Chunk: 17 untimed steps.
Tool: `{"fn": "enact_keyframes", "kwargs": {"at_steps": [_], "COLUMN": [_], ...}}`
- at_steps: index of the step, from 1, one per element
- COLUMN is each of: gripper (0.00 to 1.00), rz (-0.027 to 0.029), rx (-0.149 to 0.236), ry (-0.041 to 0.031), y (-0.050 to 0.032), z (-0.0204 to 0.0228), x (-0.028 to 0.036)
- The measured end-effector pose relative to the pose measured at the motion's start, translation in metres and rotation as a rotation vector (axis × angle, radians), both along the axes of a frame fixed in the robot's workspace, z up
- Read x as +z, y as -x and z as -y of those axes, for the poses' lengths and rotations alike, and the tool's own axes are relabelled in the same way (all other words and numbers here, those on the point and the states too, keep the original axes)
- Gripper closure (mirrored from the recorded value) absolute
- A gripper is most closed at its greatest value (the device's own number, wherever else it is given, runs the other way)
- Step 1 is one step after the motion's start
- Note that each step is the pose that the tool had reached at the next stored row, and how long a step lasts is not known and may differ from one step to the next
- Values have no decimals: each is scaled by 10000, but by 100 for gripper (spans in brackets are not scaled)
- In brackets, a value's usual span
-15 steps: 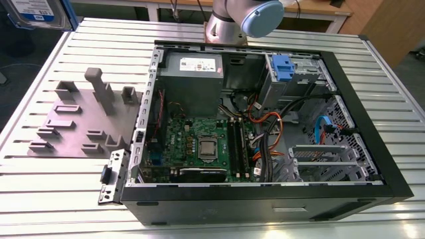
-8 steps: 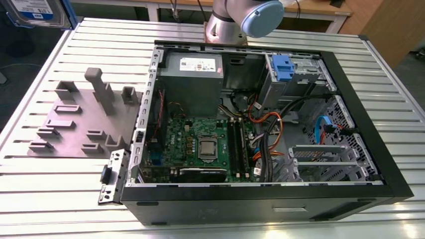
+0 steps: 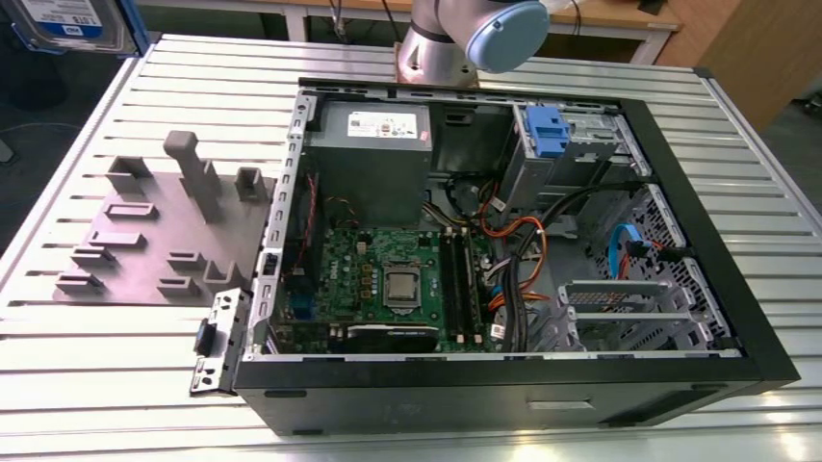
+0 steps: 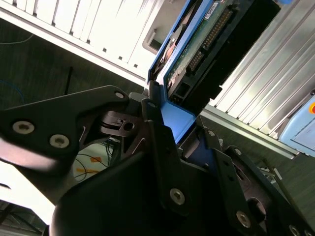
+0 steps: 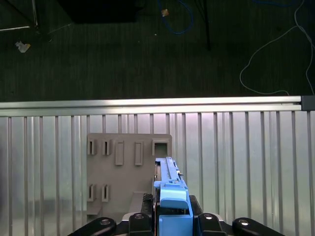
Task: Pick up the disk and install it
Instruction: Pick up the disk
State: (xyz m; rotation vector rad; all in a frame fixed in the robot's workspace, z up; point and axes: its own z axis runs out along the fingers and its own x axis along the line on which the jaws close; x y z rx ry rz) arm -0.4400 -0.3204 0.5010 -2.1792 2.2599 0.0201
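Gripping the disk (image 5: 168,174) by its blue bracket, pincer (image 5: 172,217) closed tight around it, above grey fixture plate (image 5: 123,169)

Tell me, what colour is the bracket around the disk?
Blue. The bracket framing the disk shows best in the first wrist view, in the gripper.

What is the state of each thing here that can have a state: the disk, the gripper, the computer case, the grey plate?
disk: held on edge in the gripper, off the table, not yet in the case.
gripper: shut on the disk's blue bracket.
computer case: lying on its side, open, inside exposed.
grey holder plate: flat on the table.
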Motion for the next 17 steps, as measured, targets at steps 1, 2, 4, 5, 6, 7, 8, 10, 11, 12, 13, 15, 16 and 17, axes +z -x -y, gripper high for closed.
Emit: {"fn": "enact_keyframes", "kwargs": {"at_steps": [1, 2, 4, 5, 6, 7, 8, 10, 11, 12, 13, 15, 16, 17], "gripper": [64, 64, 64, 64, 64, 64, 64, 64, 64, 64, 64, 64, 64, 64], "rz": [-1, 0, 0, 0, 0, 0, 0, 0, 0, 0, 0, 0, 0, -1], "rx": [1, 1, 0, 1, 1, 0, 0, 0, 0, 0, 0, 0, 0, 0], "ry": [0, 0, 0, 0, 0, 0, 0, 0, 0, 0, 0, 0, 0, 0], "y": [0, -1, -1, -1, -1, -1, -1, -1, -3, -8, -19, -51, -63, -71], "z": [4, 8, 22, 34, 45, 55, 64, 76, 80, 83, 84, 85, 86, 88], "x": [0, 0, 0, 0, 0, 0, 0, 0, 0, 0, 0, 0, 0, 0]}}
